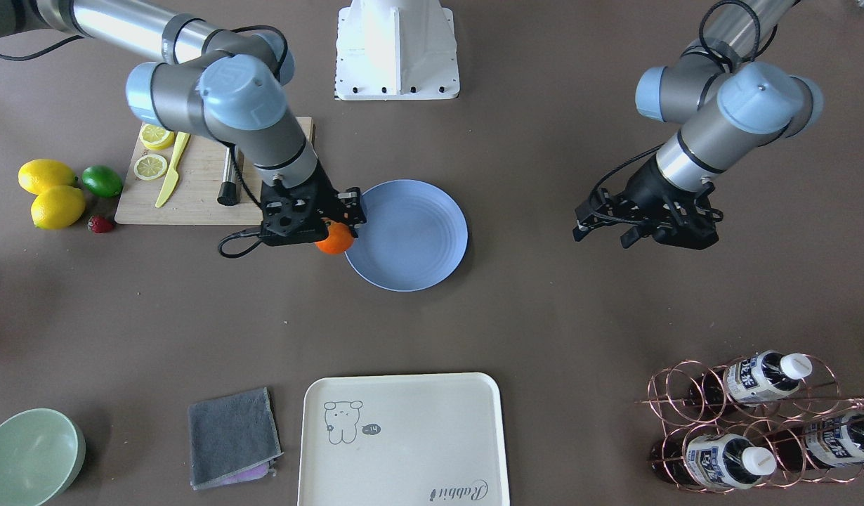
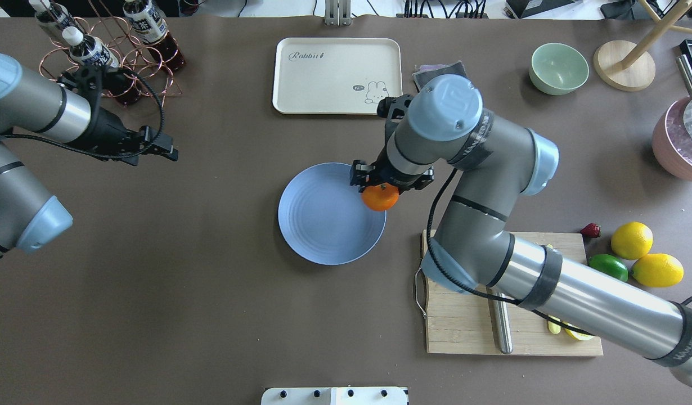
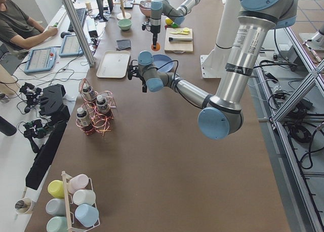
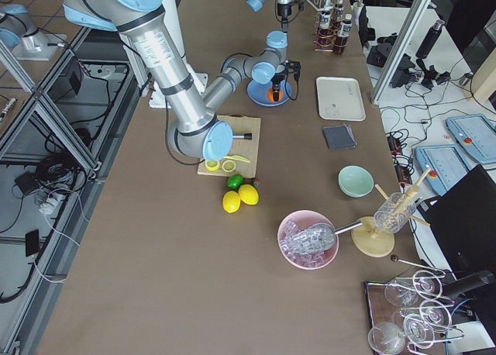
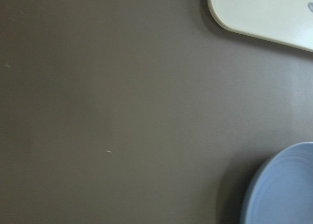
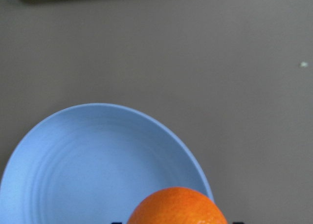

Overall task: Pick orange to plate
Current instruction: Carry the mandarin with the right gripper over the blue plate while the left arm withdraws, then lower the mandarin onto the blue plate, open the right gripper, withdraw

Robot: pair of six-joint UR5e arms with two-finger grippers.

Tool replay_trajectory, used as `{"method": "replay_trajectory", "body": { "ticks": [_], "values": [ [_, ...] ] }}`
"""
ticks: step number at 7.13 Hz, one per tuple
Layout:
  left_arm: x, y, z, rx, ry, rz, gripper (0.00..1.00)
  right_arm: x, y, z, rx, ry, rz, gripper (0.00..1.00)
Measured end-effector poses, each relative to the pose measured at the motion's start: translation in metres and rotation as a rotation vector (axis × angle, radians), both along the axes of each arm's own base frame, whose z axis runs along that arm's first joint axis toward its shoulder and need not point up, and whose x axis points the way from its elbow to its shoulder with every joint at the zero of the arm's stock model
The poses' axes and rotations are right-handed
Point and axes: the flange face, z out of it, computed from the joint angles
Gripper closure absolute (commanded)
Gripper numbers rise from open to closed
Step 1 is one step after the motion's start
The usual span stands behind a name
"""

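Overhead view, centre of frame: right gripper (image 2: 380, 189) was clamped on the orange (image 2: 380, 198), one finger on each side of the fruit. The orange sat over the right rim of the plate (image 2: 318, 225), partly over blue, partly over bare table. The right wrist view showed it at bottom centre, with the plate lying beneath it and to the left. Whether the fruit touched the rim could not be told.

Left gripper (image 1: 604, 232) hung at right of the front-facing view, well apart from the plate. Its fingers stood apart with nothing between them.

The other things, noted in the front-facing view:
- The cutting board (image 1: 193, 204) was at upper left, beside the plate, with lemon slices (image 1: 151, 166) and a yellow knife (image 1: 172, 172) on it.
- Two whole lemons (image 1: 56, 206), a lime (image 1: 102, 180) and a strawberry (image 1: 100, 224) were grouped at far left.
- The cream tray (image 1: 404, 436) was at bottom centre, with a grey cloth (image 1: 232, 436) just left of it.
- The mint bowl (image 1: 24, 457) was in the bottom-left corner.
- The copper bottle rack (image 1: 748, 422) was at bottom right.
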Motion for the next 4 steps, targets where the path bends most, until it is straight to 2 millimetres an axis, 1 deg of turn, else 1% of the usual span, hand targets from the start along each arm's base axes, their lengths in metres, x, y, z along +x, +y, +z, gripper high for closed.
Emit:
{"method": "replay_trajectory", "body": {
  "ticks": [1, 2, 3, 4],
  "values": [
    [-0.025, -0.006, 0.027, 0.023, -0.029, 0.010, 0.02, -0.039, 0.018, -0.021, -0.001, 0.015, 0.016, 1.00],
    [-0.035, -0.008, 0.041, 0.033, -0.044, 0.014, 0.02, -0.067, 0.024, -0.031, 0.001, 0.034, 0.027, 1.00],
    [-0.039, -0.008, 0.046, 0.036, -0.050, 0.015, 0.02, -0.081, 0.026, -0.032, 0.003, 0.049, 0.028, 1.00],
    [-0.041, -0.007, 0.049, 0.037, -0.053, 0.016, 0.02, -0.086, 0.026, -0.028, 0.002, 0.060, 0.027, 1.00]
  ]
}}
